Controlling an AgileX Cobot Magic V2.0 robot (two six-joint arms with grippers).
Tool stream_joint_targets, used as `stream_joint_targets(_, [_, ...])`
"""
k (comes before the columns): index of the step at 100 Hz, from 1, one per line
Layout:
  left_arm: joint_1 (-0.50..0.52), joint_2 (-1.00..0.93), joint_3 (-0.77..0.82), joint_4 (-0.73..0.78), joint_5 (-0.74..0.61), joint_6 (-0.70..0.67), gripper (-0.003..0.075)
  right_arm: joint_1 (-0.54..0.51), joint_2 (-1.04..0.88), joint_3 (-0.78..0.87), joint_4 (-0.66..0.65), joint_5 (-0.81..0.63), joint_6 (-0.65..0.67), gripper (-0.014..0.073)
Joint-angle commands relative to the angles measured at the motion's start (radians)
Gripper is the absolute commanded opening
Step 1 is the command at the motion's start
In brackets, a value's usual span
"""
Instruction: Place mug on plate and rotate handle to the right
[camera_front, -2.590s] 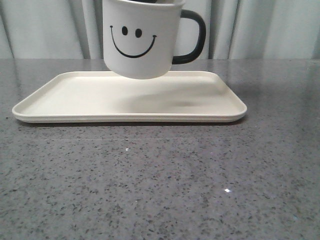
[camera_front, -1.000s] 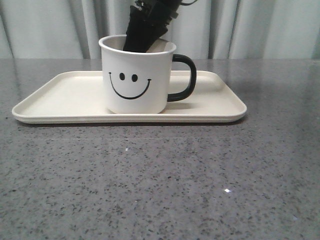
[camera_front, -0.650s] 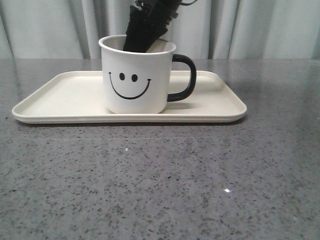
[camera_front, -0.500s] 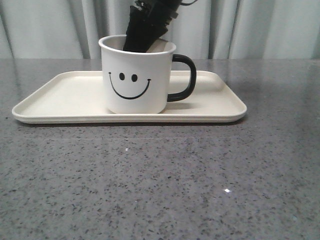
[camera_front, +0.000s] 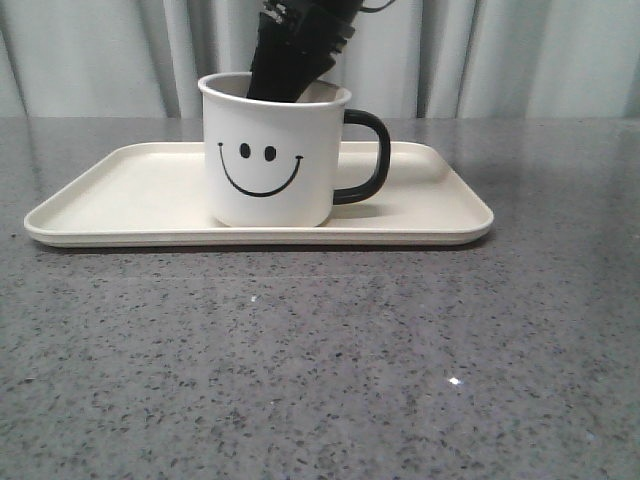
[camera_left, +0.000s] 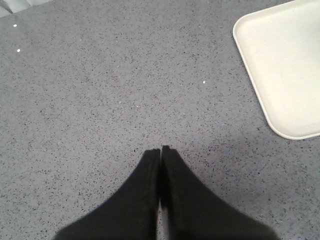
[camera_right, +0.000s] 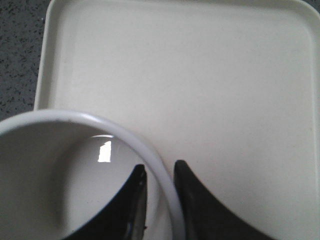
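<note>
Since the mug (camera_front: 272, 152) sits on the plate (camera_front: 120, 190), handle (camera_front: 366, 155) right, only releasing remains: the right gripper (camera_right: 159, 187) pinches its rim, while the left gripper (camera_left: 160, 155) is closed and empty.

Grey speckled stone tabletop (camera_front: 320, 360) before pale pleated curtains (camera_front: 520, 60), softly lit.

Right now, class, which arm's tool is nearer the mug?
Right. The right tool straddles the mug rim; the left tool hangs over bare table beside the plate.
</note>
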Motion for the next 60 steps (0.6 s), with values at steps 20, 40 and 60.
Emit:
stream_joint_targets(20, [0.002,-0.006,-0.020,-0.002,-0.057,-0.010,-0.0020,0.000,-0.055,-0.067,0.039,0.083,0.010,0.0210])
stream_joint_targets(40, [0.002,-0.006,-0.020,-0.002,-0.057,-0.010,-0.0020,0.000,-0.063,-0.154,0.040,0.088,0.057,0.0210])
stream_joint_targets(60, [0.002,-0.006,-0.020,-0.003,-0.057,-0.010,-0.0020,-0.033,-0.077,-0.277,0.047,0.087,0.201,0.0191])
